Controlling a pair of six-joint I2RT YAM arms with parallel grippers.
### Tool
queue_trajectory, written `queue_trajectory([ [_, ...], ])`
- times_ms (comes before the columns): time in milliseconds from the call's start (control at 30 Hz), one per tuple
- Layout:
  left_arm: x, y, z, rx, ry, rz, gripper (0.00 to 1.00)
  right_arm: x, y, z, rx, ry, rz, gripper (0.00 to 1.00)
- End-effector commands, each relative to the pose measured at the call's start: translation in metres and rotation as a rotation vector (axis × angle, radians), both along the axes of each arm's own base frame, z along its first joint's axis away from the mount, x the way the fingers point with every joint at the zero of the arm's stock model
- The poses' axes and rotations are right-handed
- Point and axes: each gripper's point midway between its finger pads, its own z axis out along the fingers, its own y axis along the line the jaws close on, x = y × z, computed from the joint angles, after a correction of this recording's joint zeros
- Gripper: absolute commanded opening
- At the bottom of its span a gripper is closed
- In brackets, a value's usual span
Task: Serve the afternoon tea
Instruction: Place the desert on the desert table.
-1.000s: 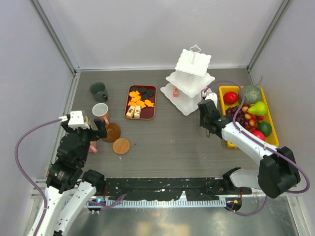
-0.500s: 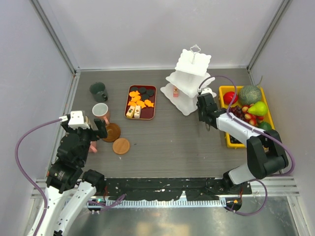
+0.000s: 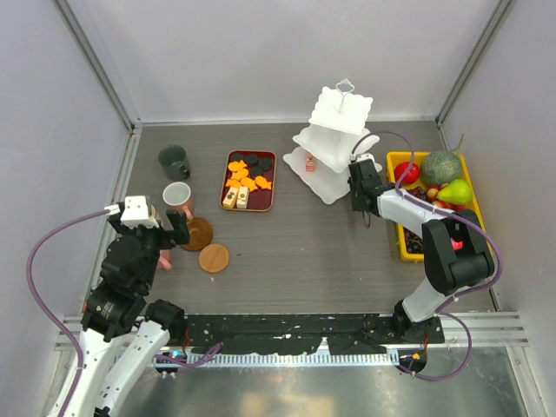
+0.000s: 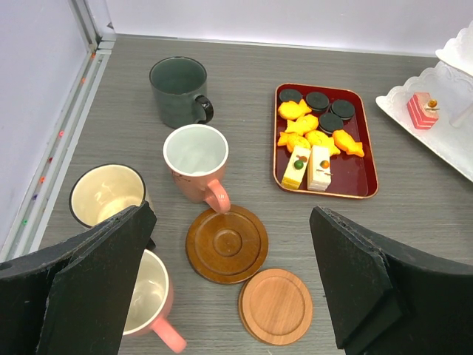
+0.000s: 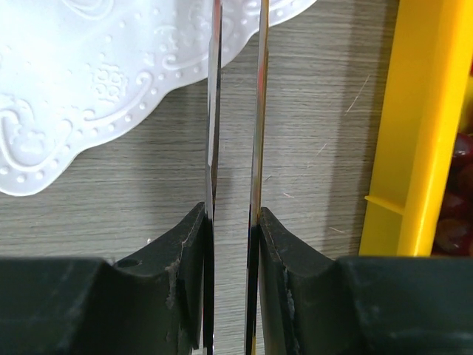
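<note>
The white three-tier stand (image 3: pixel 334 139) stands at the back right, with a pink sweet (image 3: pixel 309 162) on its bottom tier (image 5: pixel 89 89). My right gripper (image 3: pixel 359 193) is shut on the metal tongs (image 5: pixel 259 111), whose two blades point at the bottom tier's edge. Orange sweets (image 4: pixel 314 138), black round ones (image 4: pixel 318 100) and yellow-white ones (image 4: pixel 309 166) lie on the dark red tray (image 4: pixel 373 174). My left gripper (image 4: pixel 233 290) is open and empty above a dark brown coaster (image 4: pixel 226 243) and a light brown coaster (image 4: pixel 276 305). A dark green mug (image 4: pixel 177 90), two pink mugs (image 4: pixel 196 163) (image 4: pixel 151 299) and a cream mug (image 4: pixel 107 194) stand nearby.
The yellow tray of fruit (image 3: pixel 395 161) lies just right of my right gripper; its wall shows in the right wrist view (image 5: pixel 414 133). Grey walls close the table on three sides, with a rail along the left edge (image 4: pixel 66 126).
My right gripper has moved back and a little left with the tongs, closer to the stand's bottom tier. The left arm has not moved.
</note>
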Motion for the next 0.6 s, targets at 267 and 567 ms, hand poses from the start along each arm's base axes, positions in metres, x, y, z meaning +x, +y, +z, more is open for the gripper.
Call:
queue_trajectory([
  [267, 0.003, -0.002, 0.009, -0.006, -0.039, -0.005, 0.99, 0.007, 0.005, 0.018, 0.05, -0.033, -0.019, 0.41],
  [567, 0.004, -0.002, 0.009, -0.005, -0.037, -0.005, 0.99, -0.004, -0.001, 0.043, 0.048, -0.071, -0.033, 0.49],
])
